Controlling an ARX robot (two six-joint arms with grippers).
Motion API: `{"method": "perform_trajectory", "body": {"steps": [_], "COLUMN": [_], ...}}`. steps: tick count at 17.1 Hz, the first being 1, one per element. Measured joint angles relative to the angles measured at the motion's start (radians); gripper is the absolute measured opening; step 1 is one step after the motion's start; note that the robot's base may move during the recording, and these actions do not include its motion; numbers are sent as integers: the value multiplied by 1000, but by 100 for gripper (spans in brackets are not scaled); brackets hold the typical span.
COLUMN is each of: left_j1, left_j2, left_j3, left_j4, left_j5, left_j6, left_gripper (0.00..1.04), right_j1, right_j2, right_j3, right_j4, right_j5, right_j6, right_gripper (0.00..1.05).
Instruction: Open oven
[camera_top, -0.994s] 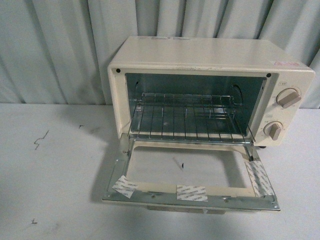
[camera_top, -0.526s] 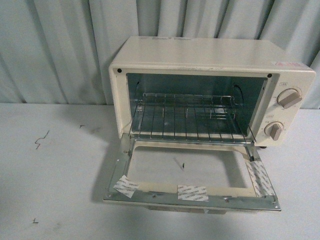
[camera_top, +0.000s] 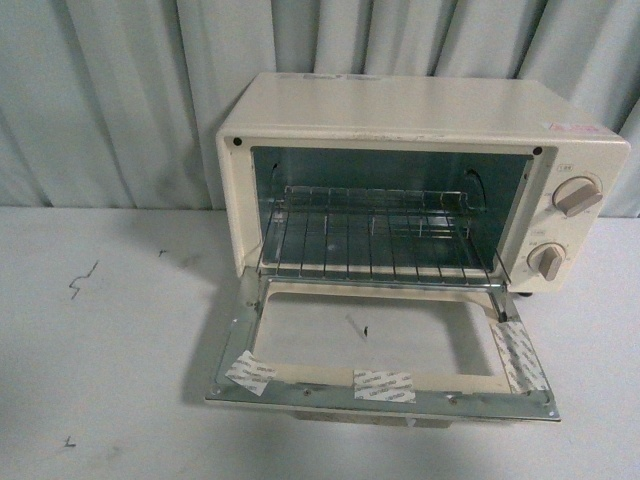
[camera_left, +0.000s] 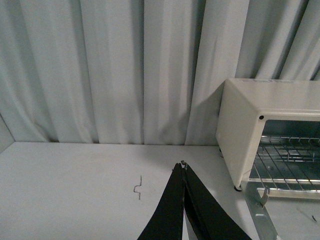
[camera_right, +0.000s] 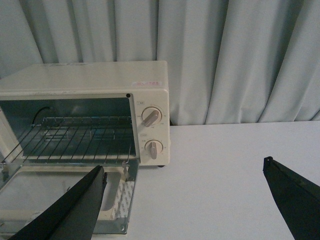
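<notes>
oven (camera_top: 420, 180): far edge of bench, door (camera_top: 385, 355) dropped flat, task looks done
left gripper (camera_left: 184, 172): fingers together, clear of oven
right gripper (camera_right: 185, 172): fingers spread, empty

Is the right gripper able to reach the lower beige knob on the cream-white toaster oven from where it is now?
Probably yes. The right gripper is open, and only bare white table lies between it and the lower beige knob of the cream-white toaster oven.
</notes>
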Motion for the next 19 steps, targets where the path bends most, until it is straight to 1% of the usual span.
{"method": "perform_trajectory", "body": {"steps": [3,4,5,9,17,18,19], "left_j1": [0,0,0,0,0,0,0], "left_j2": [-116,-181,-221,-299,-398,-467,-516], "left_j3": [2,9,10,10,10,15,14], "left_j4": [-121,-219,-268,-349,-449,-557,-615], "left_j5": [0,0,1,1,1,0,3], "left_j6": [0,0,0,0,0,0,0], "left_gripper": [2,2,2,2,2,2,2], "right_j1": [0,0,0,0,0,0,0], "right_j2": [0,0,0,0,0,0,0], "right_j3": [0,0,0,0,0,0,0], "right_j4": [0,0,0,0,0,0,0], "right_j5": [0,0,0,0,0,0,0], "right_j6": [0,0,0,0,0,0,0], "right_gripper": [98,98,98,98,98,98,98]}}
